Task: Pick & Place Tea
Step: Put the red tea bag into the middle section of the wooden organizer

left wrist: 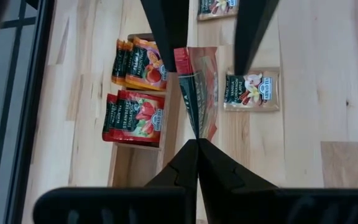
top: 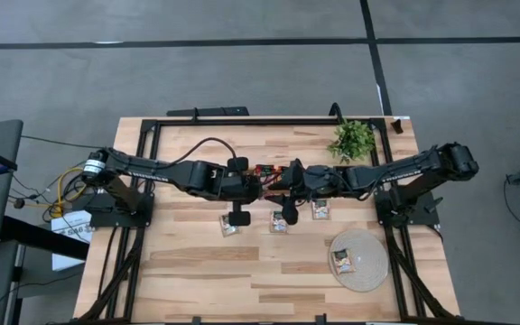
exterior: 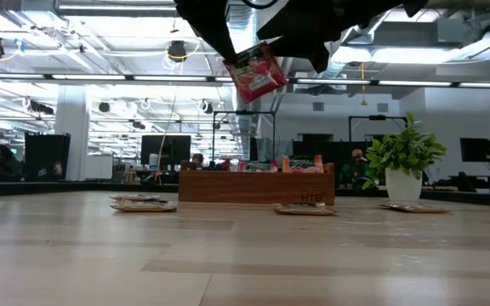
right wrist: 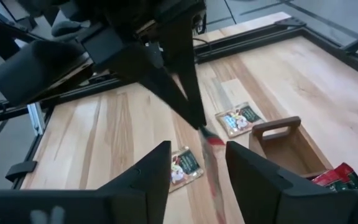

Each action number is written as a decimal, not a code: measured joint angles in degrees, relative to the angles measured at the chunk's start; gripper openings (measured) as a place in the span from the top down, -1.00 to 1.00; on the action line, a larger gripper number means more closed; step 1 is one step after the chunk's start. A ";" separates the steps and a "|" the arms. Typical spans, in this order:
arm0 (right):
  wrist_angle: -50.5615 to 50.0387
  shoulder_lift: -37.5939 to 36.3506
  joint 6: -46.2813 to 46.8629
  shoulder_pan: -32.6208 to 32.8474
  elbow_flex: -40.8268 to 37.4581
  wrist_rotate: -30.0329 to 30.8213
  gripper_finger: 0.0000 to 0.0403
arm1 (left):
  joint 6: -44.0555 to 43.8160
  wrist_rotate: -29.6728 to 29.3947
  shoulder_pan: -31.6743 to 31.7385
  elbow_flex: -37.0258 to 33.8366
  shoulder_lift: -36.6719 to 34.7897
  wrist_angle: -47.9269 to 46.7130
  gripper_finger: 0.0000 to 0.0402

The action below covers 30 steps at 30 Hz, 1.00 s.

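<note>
My left gripper [left wrist: 197, 142] is shut on a red tea sachet [exterior: 256, 71], held in the air above the wooden box [exterior: 256, 184]. My right gripper [right wrist: 197, 177] is open. Its two fingers stand on either side of that sachet [right wrist: 213, 165] without touching it. The box [left wrist: 143, 155] holds more red sachets [left wrist: 134, 117]. Pale sachets lie flat on the table [top: 230, 226], [top: 279, 223], [top: 320, 210]. One more lies on the round woven mat [top: 371, 271]. My left gripper pinches the red sachet's edge [left wrist: 197, 132] between its two shut fingers, only at their tips. The fingers slant down at it from the table's left side [right wrist: 188, 109]. The sachet is clear of the box and table and hangs tilted below the fingers.
A green plant in a white pot [top: 352, 140] stands at the far right of the table. The woven mat lies near the right arm's base. Both arms meet over the table's middle, above the box. Black frame rails [top: 242, 122] run along the table's edges.
</note>
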 joint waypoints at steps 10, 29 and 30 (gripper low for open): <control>-0.06 0.00 0.02 0.03 0.00 -0.24 0.78 | 0.00 -0.28 0.00 -0.01 0.00 0.69 1.00; -0.26 -0.02 2.05 -0.01 -0.02 0.41 1.00 | -2.86 -3.23 -0.02 0.00 -0.02 0.98 1.00; -0.26 -0.04 2.10 -0.01 -0.02 0.43 1.00 | -2.86 -3.87 -0.02 0.00 0.00 0.98 1.00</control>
